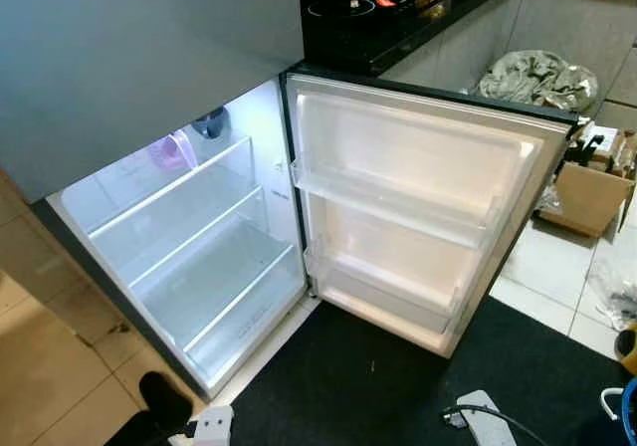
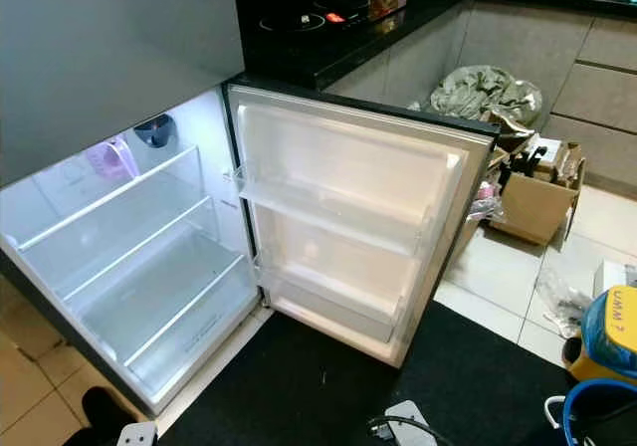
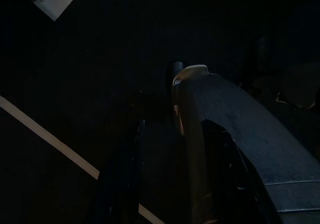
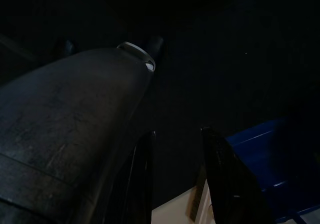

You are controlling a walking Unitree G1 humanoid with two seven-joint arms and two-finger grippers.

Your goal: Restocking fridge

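White plastic lines the open fridge (image 1: 189,267), lit inside, its door (image 1: 418,207) swung wide and the door racks bare. On the top shelf (image 1: 169,182), at the back, sit a pink thing (image 1: 171,152) and a dark blue one (image 1: 210,122); the lower shelves hold nothing. Off to the right on the floor stands a blue container (image 2: 609,332) with a yellow base, possibly the stock to load, though too little of it shows to be sure.

Both arms are moving. The right gripper (image 4: 177,174) hangs with its fingers parted and nothing between them, a blue edge just beside it. The left gripper (image 3: 170,179) has its fingers parted too, with nothing between them.

Judging by this, the step in hand is the start: door open, nothing yet fetched. The next move calls for turning right, reaching down to pick up an item, then bringing it to a free shelf.
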